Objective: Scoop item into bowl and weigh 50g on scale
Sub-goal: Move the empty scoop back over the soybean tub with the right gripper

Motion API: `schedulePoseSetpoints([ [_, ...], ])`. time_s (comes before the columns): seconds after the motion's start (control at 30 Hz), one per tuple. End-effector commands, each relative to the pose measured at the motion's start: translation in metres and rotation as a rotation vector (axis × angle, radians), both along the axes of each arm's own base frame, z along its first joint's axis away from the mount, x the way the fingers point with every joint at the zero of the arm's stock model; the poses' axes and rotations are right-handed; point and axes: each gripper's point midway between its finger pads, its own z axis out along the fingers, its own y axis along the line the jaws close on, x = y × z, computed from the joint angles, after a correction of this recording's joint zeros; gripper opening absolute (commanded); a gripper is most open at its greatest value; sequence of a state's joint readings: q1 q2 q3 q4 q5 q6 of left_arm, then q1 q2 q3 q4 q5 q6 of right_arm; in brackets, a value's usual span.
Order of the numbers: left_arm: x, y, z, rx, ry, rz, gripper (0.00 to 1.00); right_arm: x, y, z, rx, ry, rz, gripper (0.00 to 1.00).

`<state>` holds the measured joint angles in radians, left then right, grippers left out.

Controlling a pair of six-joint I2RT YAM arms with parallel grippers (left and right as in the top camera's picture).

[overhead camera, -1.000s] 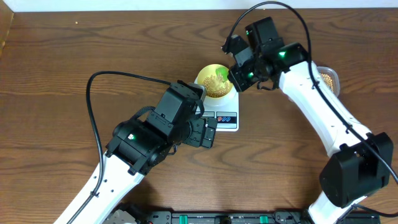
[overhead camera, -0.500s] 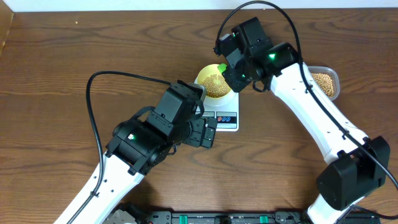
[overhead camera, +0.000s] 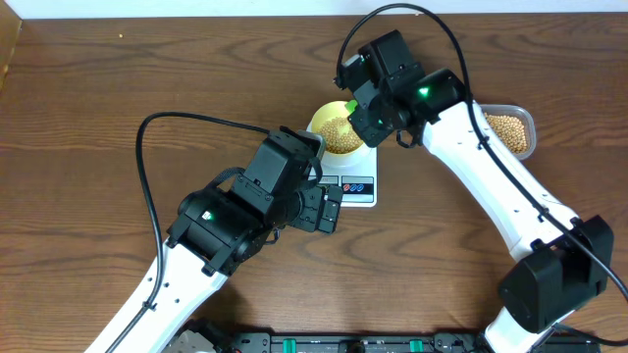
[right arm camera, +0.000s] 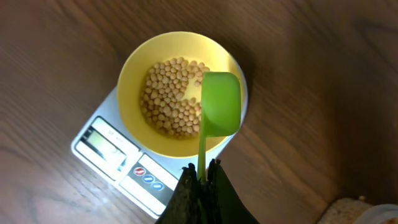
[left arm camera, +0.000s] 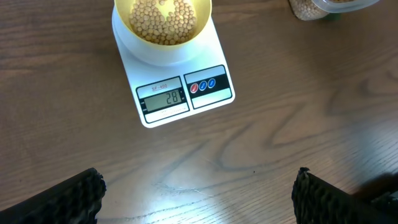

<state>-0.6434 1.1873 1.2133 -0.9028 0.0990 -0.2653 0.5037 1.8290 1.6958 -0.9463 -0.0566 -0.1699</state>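
Observation:
The pale yellow bowl (right arm camera: 180, 87) sits on the white scale (left arm camera: 180, 93) and holds a heap of beans (right arm camera: 169, 96). The scale's display (left arm camera: 163, 98) reads about 28. My right gripper (right arm camera: 202, 174) is shut on the handle of a green scoop (right arm camera: 221, 102), whose head hangs turned over above the bowl's right side. In the overhead view the right gripper (overhead camera: 365, 110) is over the bowl (overhead camera: 339, 132). My left gripper (left arm camera: 196, 193) is open and empty over bare table in front of the scale.
A clear plastic tub of beans (overhead camera: 510, 130) stands at the right of the scale; it also shows at the top right of the left wrist view (left arm camera: 323, 7). The left arm (overhead camera: 245, 211) lies just front-left of the scale.
My right gripper has stayed over the bowl, and the scoop is now turned over above the beans. The left arm has not moved.

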Motion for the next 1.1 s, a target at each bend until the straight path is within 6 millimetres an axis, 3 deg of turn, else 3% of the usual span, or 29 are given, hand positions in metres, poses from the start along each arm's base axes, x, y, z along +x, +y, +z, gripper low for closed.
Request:
schedulePoseSetpoints([
  [0.0,0.002,0.001,0.007,-0.006,-0.016,0.005,0.98,0.002,-0.006,0.042,0.092,-0.046,-0.064,0.01],
  [0.17,0.002,0.001,0.007,-0.006,-0.016,0.005,0.98,0.005,-0.042,0.083,0.077,-0.115,-0.209,0.01],
  [0.23,0.002,0.001,0.007,-0.006,-0.016,0.005,0.98,0.006,-0.073,0.094,0.022,-0.149,-0.327,0.01],
  [0.33,0.002,0.001,0.007,-0.006,-0.016,0.005,0.98,0.0,-0.122,0.093,-0.081,-0.143,-0.505,0.01],
  [0.47,0.002,0.001,0.007,-0.006,-0.016,0.005,0.98,-0.018,-0.18,0.076,-0.169,-0.034,-0.716,0.01],
  [0.6,0.002,0.001,0.007,-0.006,-0.016,0.005,0.98,-0.025,-0.212,0.06,-0.197,0.038,-0.831,0.01],
  [0.93,0.002,0.001,0.007,-0.006,-0.016,0.005,0.98,-0.034,-0.25,-0.008,-0.283,0.176,-0.934,0.01],
  [1.07,0.002,0.001,0.007,-0.006,-0.016,0.005,0.98,-0.032,-0.26,-0.025,-0.304,0.193,-0.958,0.01],
])
